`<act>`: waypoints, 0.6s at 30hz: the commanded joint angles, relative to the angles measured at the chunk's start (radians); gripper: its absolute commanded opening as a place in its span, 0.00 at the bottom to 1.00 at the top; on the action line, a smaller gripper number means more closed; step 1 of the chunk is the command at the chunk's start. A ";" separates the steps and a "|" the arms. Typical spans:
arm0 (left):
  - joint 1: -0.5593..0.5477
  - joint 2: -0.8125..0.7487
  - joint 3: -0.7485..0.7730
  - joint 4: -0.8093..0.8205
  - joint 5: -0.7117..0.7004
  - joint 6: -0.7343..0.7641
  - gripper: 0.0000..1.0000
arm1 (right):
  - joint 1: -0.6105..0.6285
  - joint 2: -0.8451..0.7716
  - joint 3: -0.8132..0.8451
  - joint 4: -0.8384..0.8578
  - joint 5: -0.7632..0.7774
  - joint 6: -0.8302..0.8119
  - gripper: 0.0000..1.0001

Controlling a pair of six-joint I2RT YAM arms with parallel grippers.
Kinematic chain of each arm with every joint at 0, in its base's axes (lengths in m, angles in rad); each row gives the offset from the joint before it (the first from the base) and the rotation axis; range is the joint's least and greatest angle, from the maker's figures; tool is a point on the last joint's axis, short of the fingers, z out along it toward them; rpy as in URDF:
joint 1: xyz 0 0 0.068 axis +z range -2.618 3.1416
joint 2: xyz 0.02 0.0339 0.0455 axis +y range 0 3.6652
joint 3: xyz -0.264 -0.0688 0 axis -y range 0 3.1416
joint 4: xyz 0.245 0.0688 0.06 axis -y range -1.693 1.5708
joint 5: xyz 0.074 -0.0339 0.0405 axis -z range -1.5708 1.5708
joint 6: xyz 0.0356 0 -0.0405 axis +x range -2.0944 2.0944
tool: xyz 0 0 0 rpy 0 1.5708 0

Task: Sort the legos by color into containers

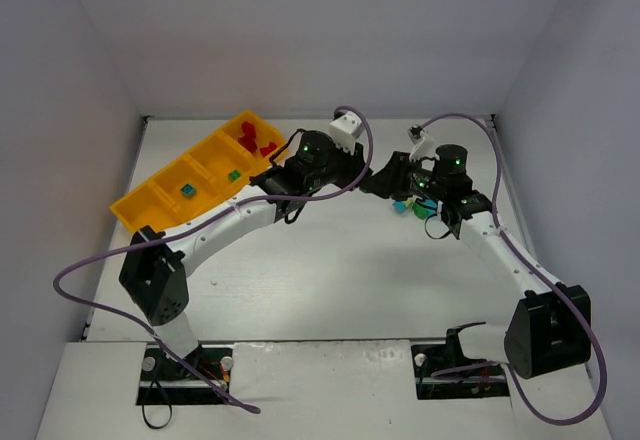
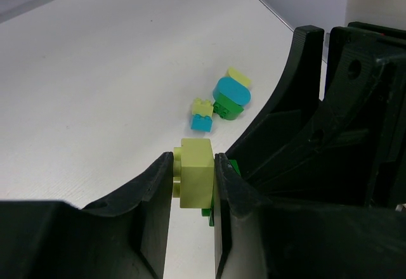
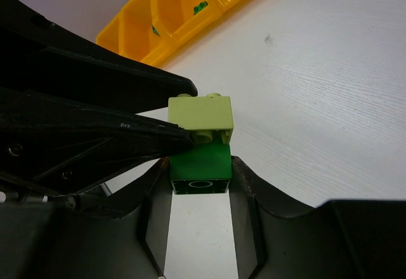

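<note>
One tray (image 1: 140,205) has four compartments. The left wrist view shows three yellow-green legos (image 2: 195,171), two light blue legos (image 2: 231,90) and two green legos (image 2: 227,110). The tray's red legos (image 1: 262,146) are too small to count.

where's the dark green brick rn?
The dark green brick: centre of right wrist view, in the right gripper, touching the yellow-green brick the left gripper holds.

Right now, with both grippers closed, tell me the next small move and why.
Probably draw the two arms slightly apart to split the pair. The left gripper is shut on the yellow-green brick, the right gripper is shut on the green brick, and the two bricks sit pressed together, apparently joined. Separated, each could go to its own compartment of the tray.
</note>
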 commanded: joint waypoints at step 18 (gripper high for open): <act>-0.006 -0.051 -0.015 -0.084 -0.158 0.184 0.00 | -0.022 -0.029 0.017 0.038 -0.001 -0.026 0.00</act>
